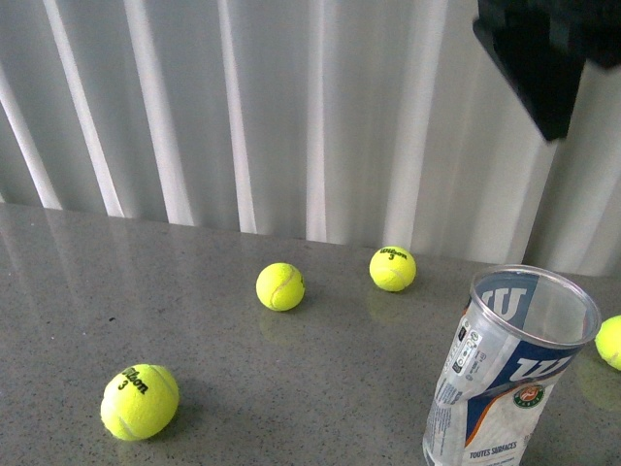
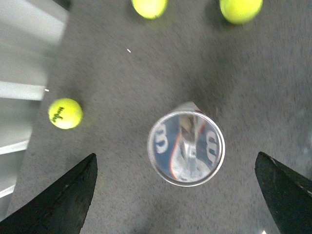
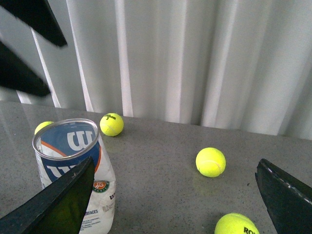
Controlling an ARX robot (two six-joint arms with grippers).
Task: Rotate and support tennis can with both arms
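One tennis can [image 1: 509,374], five yellow tennis balls [image 1: 140,400] [image 1: 280,286] [image 1: 392,268] [image 1: 610,342].

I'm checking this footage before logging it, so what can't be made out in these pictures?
- Clear plastic tennis can with the white and navy label: its base is cut off by the front view's bottom edge.
- Yellow tennis ball at the right: cut by the frame edge.
- Black right gripper: only finger edges show.
- Left wrist view: blurred, so the label is unreadable.

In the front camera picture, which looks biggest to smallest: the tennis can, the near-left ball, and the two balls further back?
1. tennis can
2. near-left ball, probably enlarged by nearness
3. the two back balls, alike; I won't rank them
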